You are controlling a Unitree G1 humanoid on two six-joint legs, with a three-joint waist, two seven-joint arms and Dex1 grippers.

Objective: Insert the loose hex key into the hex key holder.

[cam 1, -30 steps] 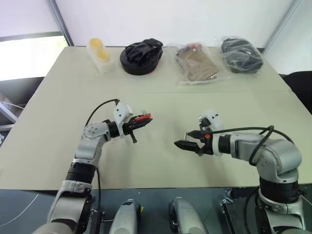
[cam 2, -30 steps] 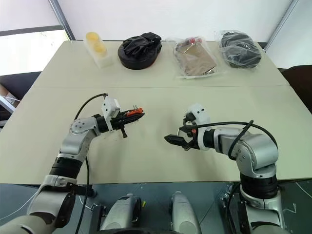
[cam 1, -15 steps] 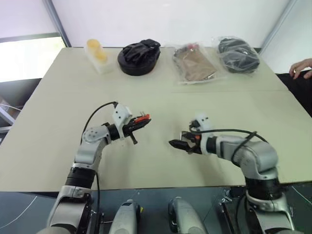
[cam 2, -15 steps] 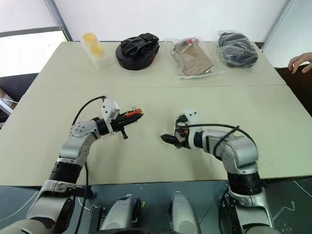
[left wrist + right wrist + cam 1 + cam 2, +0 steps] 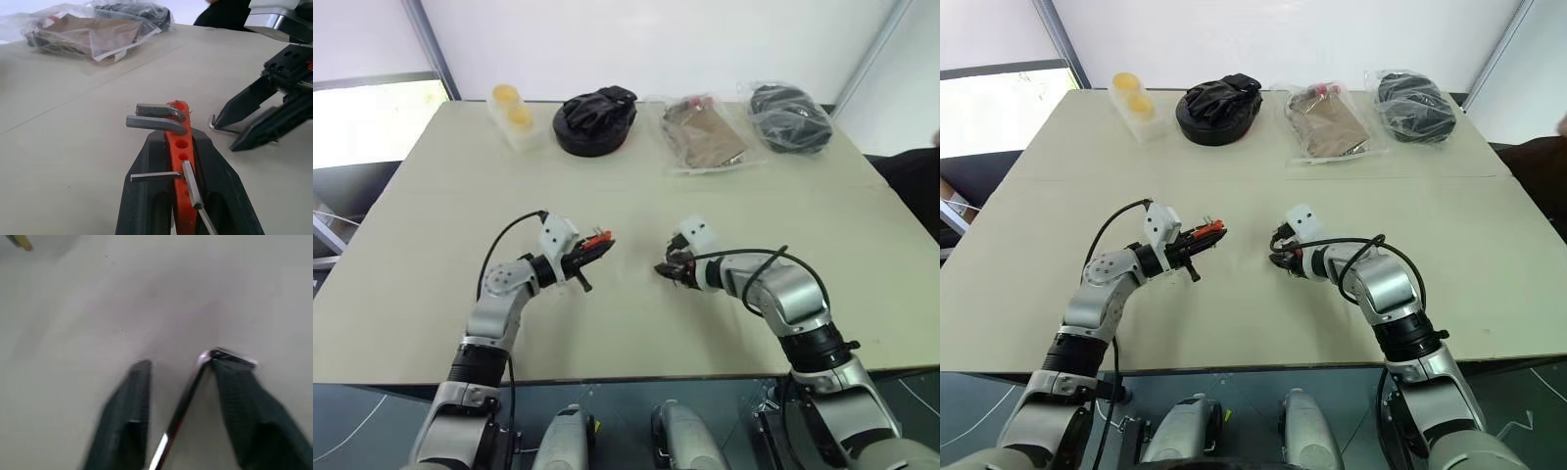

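Observation:
The orange-red hex key holder (image 5: 180,155) sits clamped in my left gripper (image 5: 597,245), which is shut on it and held above the table, pointing toward the right arm. Several short keys stick out of the holder's side. The loose hex key (image 5: 183,401), a thin dark metal rod with a bent end, lies on the table between the fingers of my right gripper (image 5: 178,361). It rests against one finger (image 5: 244,401), with a gap to the other, so this gripper is open. The right gripper (image 5: 664,271) is tipped down at the table, a short way right of the holder.
Along the table's far edge stand a clear box with yellow items (image 5: 514,116), a black bundle (image 5: 595,119), a clear bag with brown contents (image 5: 705,132) and a bagged black item (image 5: 790,117). The table's near edge (image 5: 626,377) runs just below both arms.
My right gripper has moved forward and down to the table, and its fingers have narrowed around the loose hex key. The left gripper still holds the holder in the same place.

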